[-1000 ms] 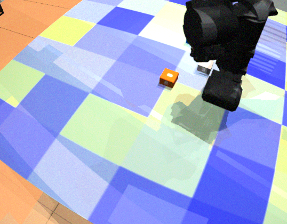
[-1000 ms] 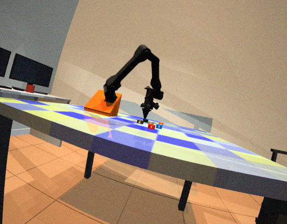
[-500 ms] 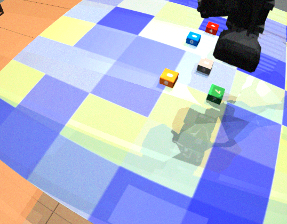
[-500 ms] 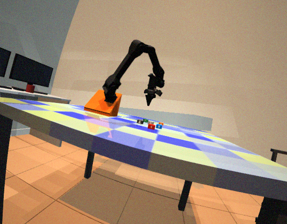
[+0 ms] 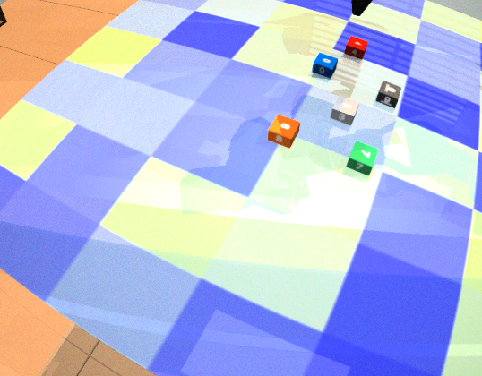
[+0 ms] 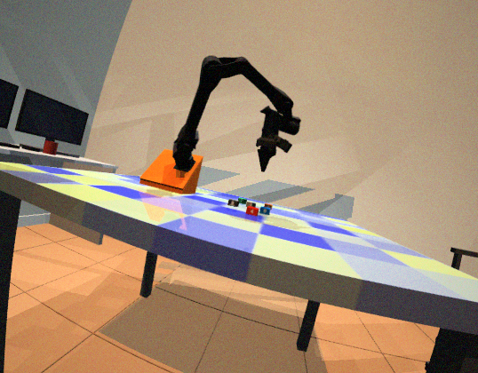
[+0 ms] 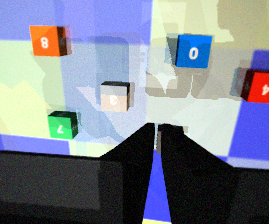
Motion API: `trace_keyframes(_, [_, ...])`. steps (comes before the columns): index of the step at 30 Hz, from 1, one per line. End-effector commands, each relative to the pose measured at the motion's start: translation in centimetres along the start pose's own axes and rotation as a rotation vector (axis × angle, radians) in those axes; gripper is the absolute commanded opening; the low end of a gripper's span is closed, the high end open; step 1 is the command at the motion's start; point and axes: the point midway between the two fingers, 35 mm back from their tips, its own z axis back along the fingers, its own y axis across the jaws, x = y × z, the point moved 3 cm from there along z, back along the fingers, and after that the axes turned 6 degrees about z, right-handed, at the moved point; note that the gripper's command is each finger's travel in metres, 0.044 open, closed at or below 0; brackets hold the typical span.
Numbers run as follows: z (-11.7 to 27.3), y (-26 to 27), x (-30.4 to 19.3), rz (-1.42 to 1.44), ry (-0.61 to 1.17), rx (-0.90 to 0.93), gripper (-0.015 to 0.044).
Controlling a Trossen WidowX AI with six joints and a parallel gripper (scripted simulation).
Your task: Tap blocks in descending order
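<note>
Matte black arm (image 6: 227,67) — chunky joints, hand (image 5: 358,14) (image 6: 263,170) (image 7: 157,130) tapering — pointed fingertips.

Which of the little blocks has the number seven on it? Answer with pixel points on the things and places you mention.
The green block (image 5: 362,158) (image 6: 242,201) (image 7: 62,125): a white 7 shows on its top, and no other block here is green.

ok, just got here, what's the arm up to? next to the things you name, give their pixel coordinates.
The black arm (image 6: 227,66) is on a block-tapping job but touches nothing right now: its black gripper (image 5: 357,14) (image 6: 263,170) (image 7: 157,130) is shut, empty, and raised above the checkered table. Six small digit blocks sit below, spaced apart: orange 8 (image 5: 283,131) (image 7: 48,41), green 7 (image 5: 362,158) (image 7: 63,125), red 4 (image 5: 356,47) (image 7: 261,86), pale 3 (image 5: 345,111) (image 7: 115,97), blue 0 (image 5: 324,65) (image 7: 193,51), and a dark gray one (image 5: 388,94) whose digit I can't read surely.
</note>
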Motion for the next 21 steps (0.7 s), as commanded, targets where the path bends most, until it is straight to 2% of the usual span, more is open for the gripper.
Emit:
trace_keyframes(1, [-0.2,-7.0,0.0,-0.003,0.006,-0.027,0.002])
trace_keyframes(4, [-0.3,-11.3,-0.7,-0.008,0.016,-0.05,0.002])
trace_keyframes(10, [-0.6,-11.6,-0.7,-0.008,0.016,-0.051,0.002])
trace_keyframes(16, [-8.1,-12.1,-0.8,-0.01,0.015,-0.055,0.002])
trace_keyframes(21, [-8.3,-12.1,-0.9,-0.01,0.015,-0.056,0.002])
